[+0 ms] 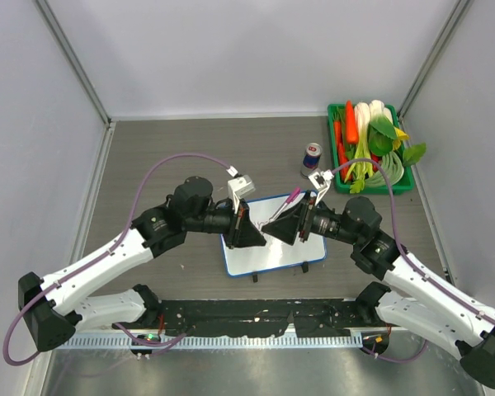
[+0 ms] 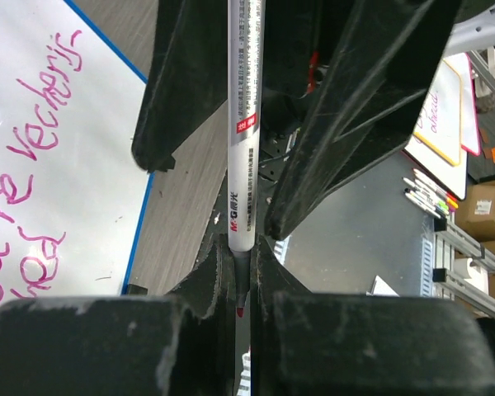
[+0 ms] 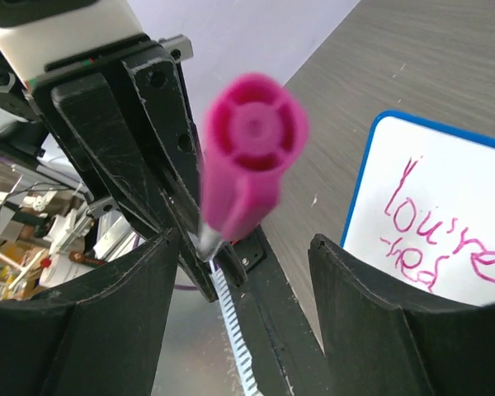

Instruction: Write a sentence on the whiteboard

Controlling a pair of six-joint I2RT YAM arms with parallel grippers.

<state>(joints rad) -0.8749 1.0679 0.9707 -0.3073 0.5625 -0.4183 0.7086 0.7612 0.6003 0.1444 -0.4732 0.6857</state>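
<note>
L jaws clamped on marker point(image 2: 243, 148) barrel, tip toward L wrist. R jaws wide, its pink cap point(image 3: 252, 157) end between them, untouched I reckon. Marker axis runs L-to-R. Whiteboard point(image 1: 272, 257) w/ sentence point(image 3: 433, 223) lies under both, mid tabletop point(image 1: 190, 148), toward near edge.

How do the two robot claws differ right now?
The left gripper is clamped shut on the marker; the right gripper stands open, holding nothing. The left gripper grips the white barrel near the writing tip; the right gripper's fingers merely flank the pink cap end, apparently not touching it. Both are black, two-fingered, and meet nose to nose above the whiteboard.
</note>
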